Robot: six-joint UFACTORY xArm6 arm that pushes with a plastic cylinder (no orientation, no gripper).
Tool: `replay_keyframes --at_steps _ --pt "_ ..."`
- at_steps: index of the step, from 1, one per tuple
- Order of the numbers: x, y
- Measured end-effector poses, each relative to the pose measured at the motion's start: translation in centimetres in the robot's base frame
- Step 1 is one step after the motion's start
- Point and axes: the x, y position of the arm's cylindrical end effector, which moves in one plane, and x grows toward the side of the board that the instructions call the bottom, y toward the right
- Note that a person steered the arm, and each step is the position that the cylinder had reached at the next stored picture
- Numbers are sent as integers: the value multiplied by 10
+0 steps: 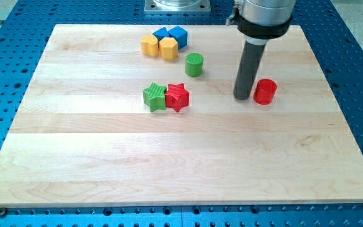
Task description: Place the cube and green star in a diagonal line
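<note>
While our rod stands upright over the wooden board (74, 164), my tip (242, 98) rests on the surface at the view's right half, just beside the red cylinder (265, 91), on its left side. The tip does not touch this cylinder; a thin gap stays between them. We have no gripper and no fingers, only this straight dark rod, so nothing is held or clamped by us.

The green star (154, 96) lies near the middle of the board, well apart from my tip, toward the view's left. It touches the red star (177, 97), which sits directly at its right side. Both stars lie flat on the wood.

Near the view's top edge of the board we see a small group of four blocks. The blue cube (178, 36) is at the right of this group, and another blue block (161, 33) is just beside it on the left; its shape we cannot make out well. In front of them are two yellow blocks: a yellow rounded block (149, 45) at the left and a yellow hexagonal block (168, 48) at the right, touching each other.

The green cylinder (194, 65) stands alone, between this group and the stars, a little to the right of both. Under the board lies the blue perforated table (5, 75).
</note>
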Motion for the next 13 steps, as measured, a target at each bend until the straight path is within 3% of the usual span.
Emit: replay_keyframes --at_steps 3,4,6,7,8,9,10,13 --pt "-40 13" --pt "-72 39" --pt "-194 -32" --pt "-143 -137" --pt "-93 -185" --pt "-74 -200" --pt "-20 -258" --pt "6 -160"
